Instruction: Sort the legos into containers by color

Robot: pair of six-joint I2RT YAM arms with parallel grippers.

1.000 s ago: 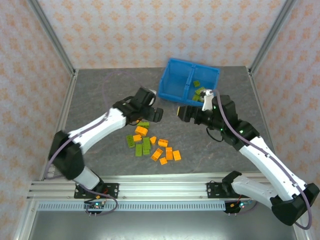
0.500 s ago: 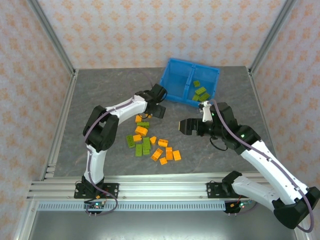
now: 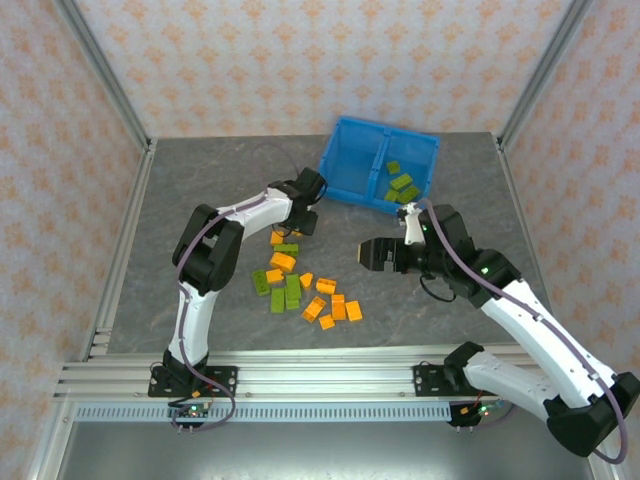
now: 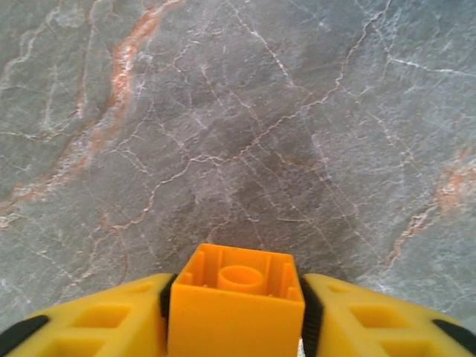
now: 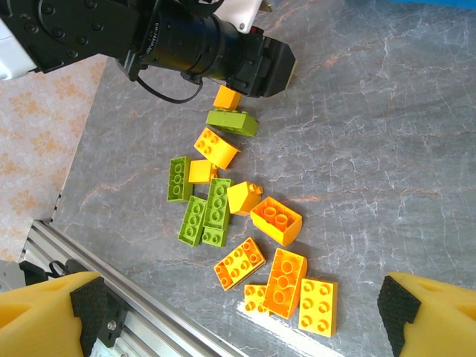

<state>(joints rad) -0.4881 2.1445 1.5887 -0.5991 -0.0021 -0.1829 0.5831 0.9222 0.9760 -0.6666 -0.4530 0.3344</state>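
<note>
Orange brick [image 4: 238,286] is clamped between the left gripper's [image 4: 236,318] fingers, judged bound for the blue bin's [image 3: 338,186] left compartment, since green bricks [image 3: 402,185] lie in the right | bin is set at the tabletop's far edge | right gripper [image 3: 371,253] is held wide apart, empty, faced toward the loose legos [image 3: 300,287] mid-tabletop, likely for the next pick.

In the left wrist view, the held orange brick [image 4: 236,316] is cut off by the bottom edge, as are the fingers [image 4: 89,327] of the left gripper [image 4: 236,297] flanking it. In the right wrist view, the right gripper [image 5: 238,297] is cropped at the lower corners, and a loose orange brick [image 5: 227,97] at upper centre is partly covered by the black arm [image 5: 186,37]. In the top view, the green bricks [image 3: 402,187] in the bin [image 3: 350,170] are small but can be counted.
</note>
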